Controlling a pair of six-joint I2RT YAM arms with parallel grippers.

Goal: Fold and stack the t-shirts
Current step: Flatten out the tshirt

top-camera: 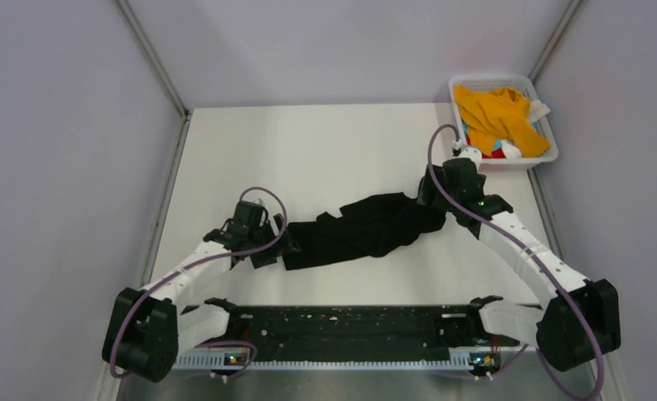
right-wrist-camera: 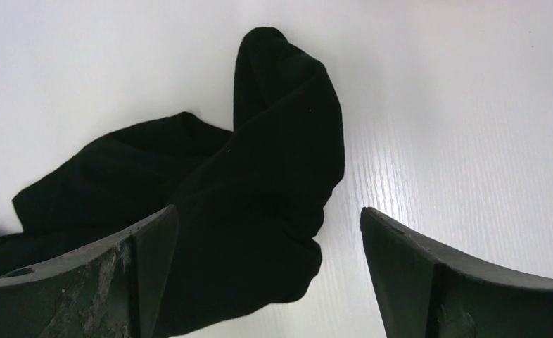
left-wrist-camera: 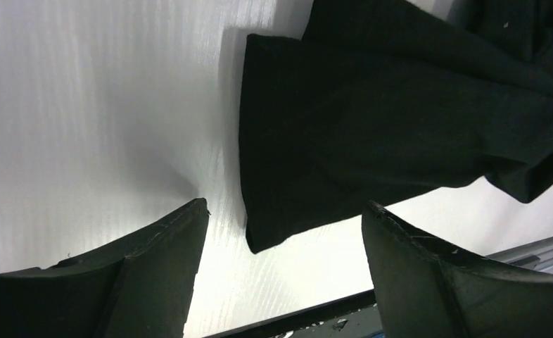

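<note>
Top view, black t-shirt: the black t-shirt (top-camera: 363,227) is seen bunched into a long crumpled band across the middle of the table (top-camera: 325,142), neither spread flat nor folded.
Top view, basket: the orange-yellow t-shirt (top-camera: 496,113) is heaped inside the basket (top-camera: 551,155) at the far right corner, with bits of red and white cloth (top-camera: 501,153) under it. None of it is taken out.
Top view, grippers: the left gripper (top-camera: 268,244) is placed at the band's left end and the right gripper (top-camera: 439,197) at its right end. Whether cloth is touched cannot be judged from here.
Left wrist view, left gripper: the jaws are held wide, nothing pinched. A straight hemmed edge of the black t-shirt (left-wrist-camera: 372,127) lies on the table below the gap, one corner between the fingertips.
Right wrist view, right gripper: the jaws are likewise spread wide and empty. A rounded, doubled-over lump of the black t-shirt (right-wrist-camera: 274,155) lies under the left finger and part of the gap, with bare table under the right finger.
Done: apparently nothing is finished. No folded shirt and no stack is shown.
Left: the black t-shirt is to be flattened and folded. The basket's shirts are to be fetched, folded and stacked.
</note>
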